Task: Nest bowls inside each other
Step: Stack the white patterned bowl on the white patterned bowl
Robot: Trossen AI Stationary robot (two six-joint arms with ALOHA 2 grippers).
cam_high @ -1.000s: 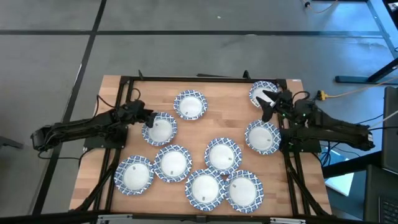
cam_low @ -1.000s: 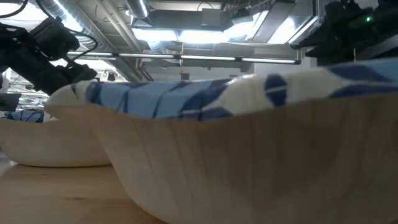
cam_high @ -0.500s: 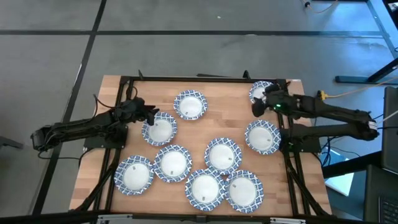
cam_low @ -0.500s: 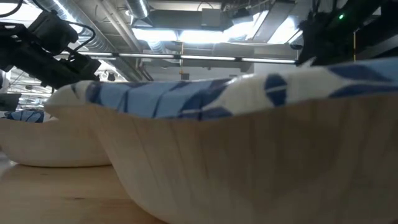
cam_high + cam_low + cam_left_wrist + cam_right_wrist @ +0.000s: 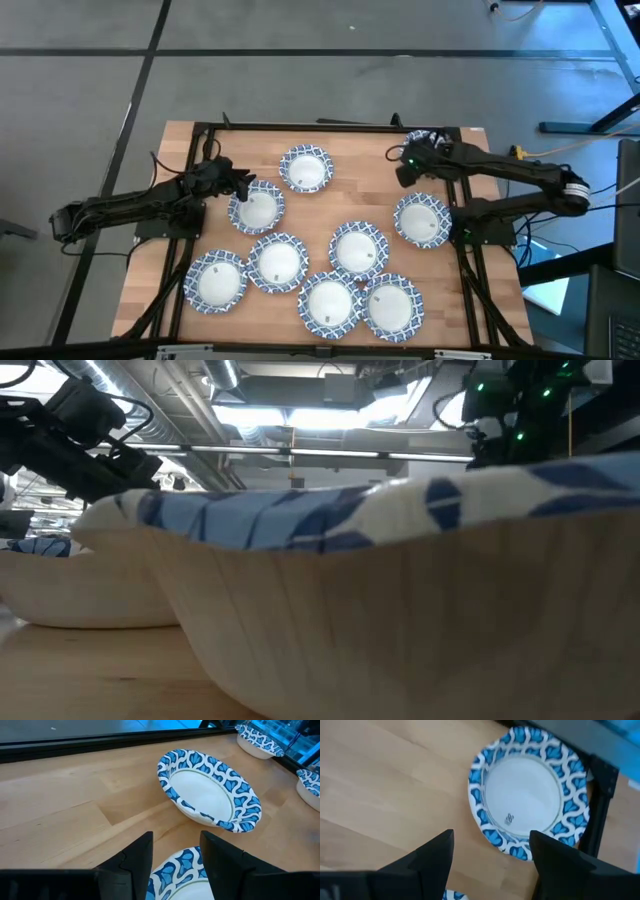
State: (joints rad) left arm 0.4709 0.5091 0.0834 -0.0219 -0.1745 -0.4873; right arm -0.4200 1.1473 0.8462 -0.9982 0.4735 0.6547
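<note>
Right end effector (image 5: 404, 170) – fingers wide, empty; left end effector (image 5: 243, 186) – parted over a bowl (image 5: 257, 209) rim.

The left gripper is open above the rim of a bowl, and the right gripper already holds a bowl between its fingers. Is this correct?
Not quite. The right gripper holds nothing: the right wrist view shows its fingers open above the table, with a bowl lying ahead of them. The left gripper is open above a bowl's rim, as you say.

table (image 5: 355, 195): matt light wood | bowls (image 5: 358, 248): smooth matt paper
</note>
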